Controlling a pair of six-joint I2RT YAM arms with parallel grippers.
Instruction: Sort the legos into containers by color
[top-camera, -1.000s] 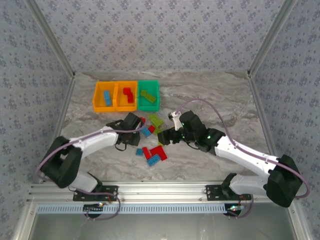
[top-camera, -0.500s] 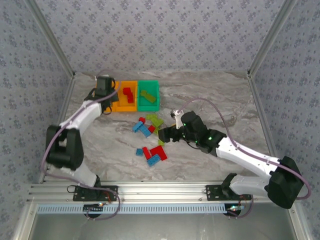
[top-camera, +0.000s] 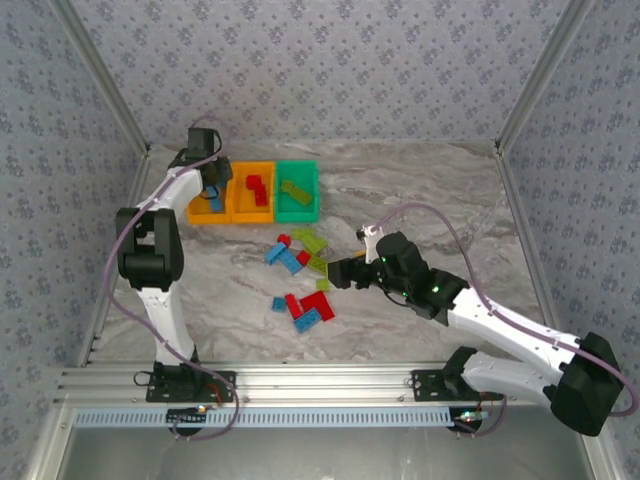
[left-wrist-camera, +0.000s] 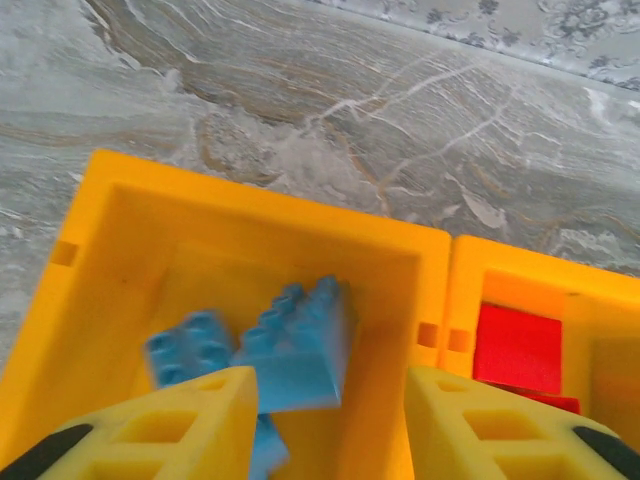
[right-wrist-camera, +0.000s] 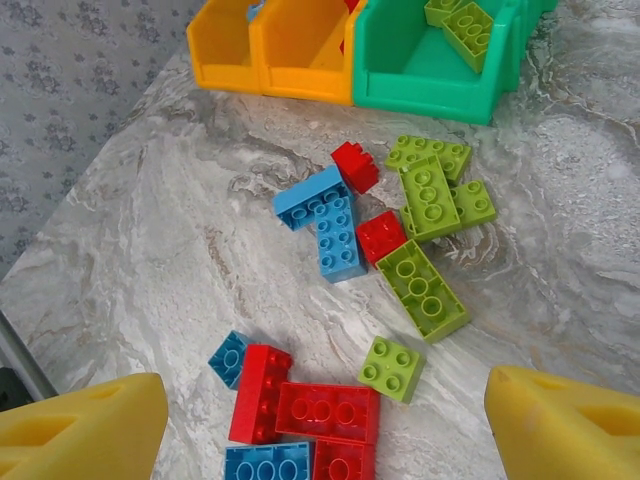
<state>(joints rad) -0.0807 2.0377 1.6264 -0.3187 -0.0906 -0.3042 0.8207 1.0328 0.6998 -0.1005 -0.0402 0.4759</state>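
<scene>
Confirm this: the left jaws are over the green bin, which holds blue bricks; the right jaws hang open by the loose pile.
Not green: the left wrist view shows the leftmost orange-yellow bin holding the blue bricks. The rest stands.

Three containers stand in a row: two orange-yellow bins (right-wrist-camera: 300, 70) and one green bin (right-wrist-camera: 420, 85). Loose on the table (right-wrist-camera: 150, 220) lie five lime green bricks (right-wrist-camera: 421, 290), four light blue bricks (right-wrist-camera: 338, 238) and about five red bricks (right-wrist-camera: 328, 412). Two green bricks (right-wrist-camera: 470, 25) sit in the green bin, and at least two blue bricks (left-wrist-camera: 300, 345) sit in the left yellow one.
</scene>
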